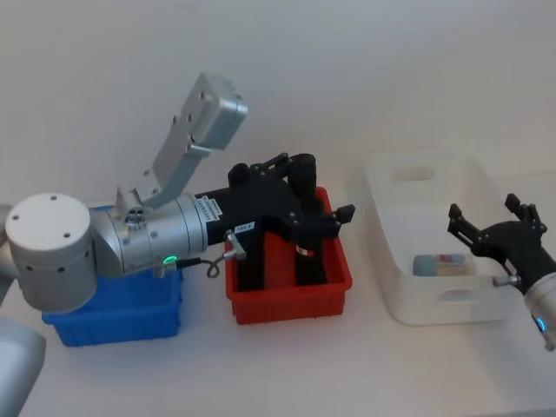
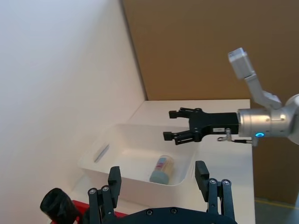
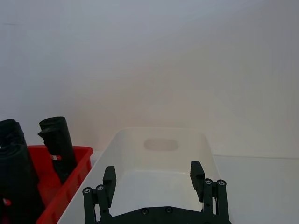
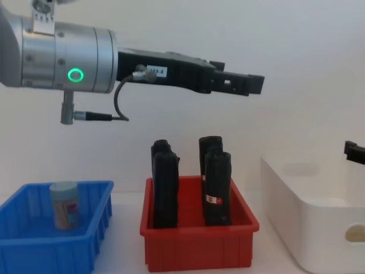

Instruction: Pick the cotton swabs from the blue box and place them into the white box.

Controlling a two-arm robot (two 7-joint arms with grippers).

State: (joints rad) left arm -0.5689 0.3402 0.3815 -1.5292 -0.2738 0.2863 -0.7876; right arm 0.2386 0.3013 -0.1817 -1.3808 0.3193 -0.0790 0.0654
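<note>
One tub of cotton swabs (image 4: 64, 205) stands upright in the blue box (image 4: 51, 251) at the left. Another tub of cotton swabs (image 1: 443, 263) lies on its side on the floor of the white box (image 1: 434, 306) at the right; the left wrist view shows this tub (image 2: 162, 169) too. My left gripper (image 4: 251, 84) is open and empty, held high above the red bin and pointing towards the white box. My right gripper (image 1: 483, 208) is open and empty, hovering over the white box's right side, and appears as well in the left wrist view (image 2: 169, 124).
A red bin (image 4: 199, 251) holding several tall black rolls (image 4: 217, 182) stands between the blue and white boxes. The left arm's silver body (image 1: 130, 234) hangs over the blue box (image 1: 122, 317). A white wall runs close behind the table.
</note>
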